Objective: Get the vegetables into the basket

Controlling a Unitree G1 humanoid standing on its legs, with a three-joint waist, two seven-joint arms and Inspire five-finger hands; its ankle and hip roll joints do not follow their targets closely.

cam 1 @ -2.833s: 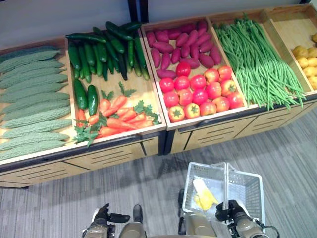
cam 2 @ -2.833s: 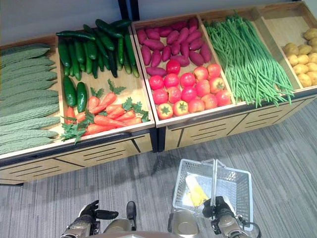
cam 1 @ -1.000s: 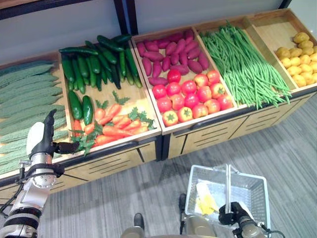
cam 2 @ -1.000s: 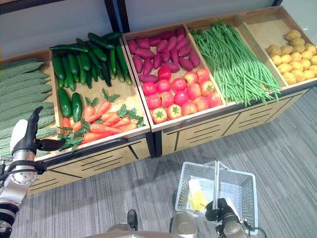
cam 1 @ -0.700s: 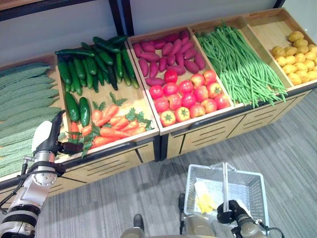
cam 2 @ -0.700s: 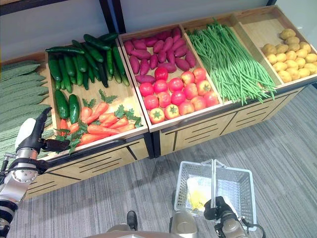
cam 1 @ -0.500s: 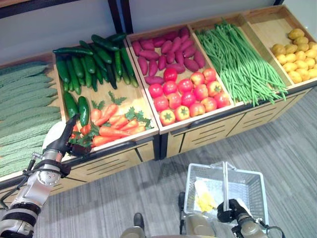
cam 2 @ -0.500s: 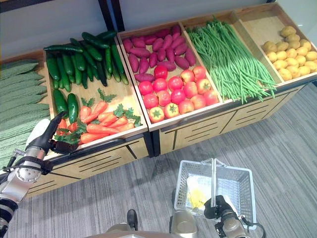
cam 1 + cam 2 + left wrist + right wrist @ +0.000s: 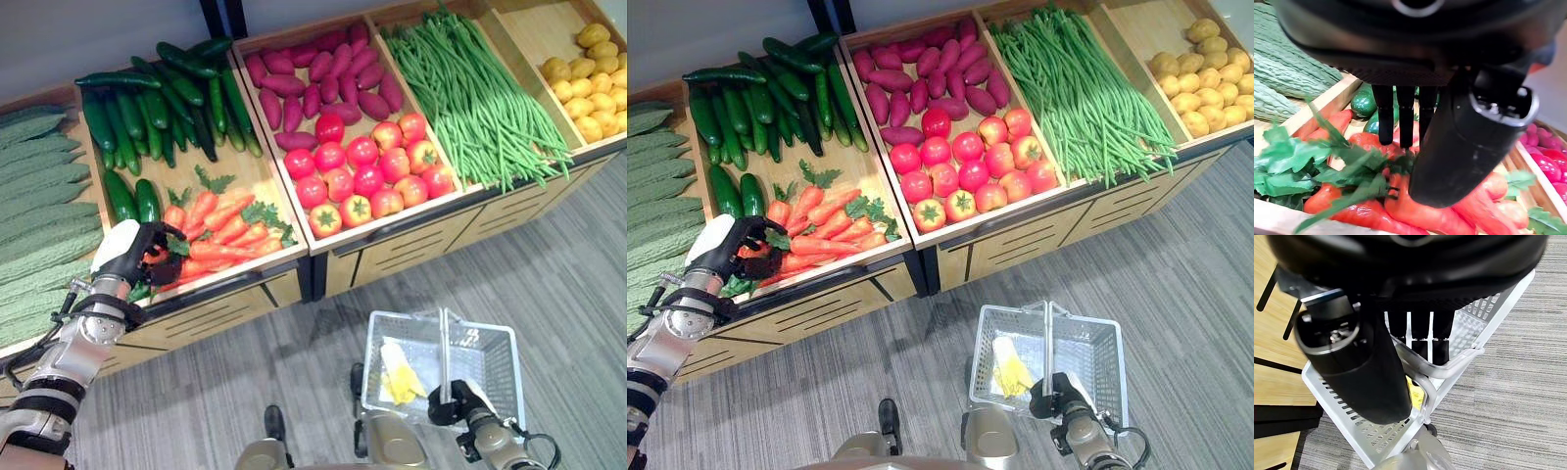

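A pile of orange carrots (image 9: 230,235) with green tops lies at the front of a wooden crate. My left hand (image 9: 132,253) rests on the pile's left end. Its fingers (image 9: 1400,120) and thumb are curled round a carrot (image 9: 1371,142) among the leaves. On the floor below stands a light grey plastic basket (image 9: 495,343) holding a yellow and white item (image 9: 402,377). My right hand (image 9: 458,399) is at the basket's near side, fingers wrapped round its grey handle (image 9: 1454,366).
Bitter gourds (image 9: 44,206) lie left of the carrots and cucumbers (image 9: 157,98) behind them. Further right are sweet potatoes (image 9: 313,78), tomatoes (image 9: 367,176), green beans (image 9: 470,88) and potatoes (image 9: 583,73). Grey carpet (image 9: 245,382) lies between crates and basket.
My left hand rose from low down, reached over the crate's front edge and curled its open fingers onto the carrots. The camera shifted. The right hand kept the handle.
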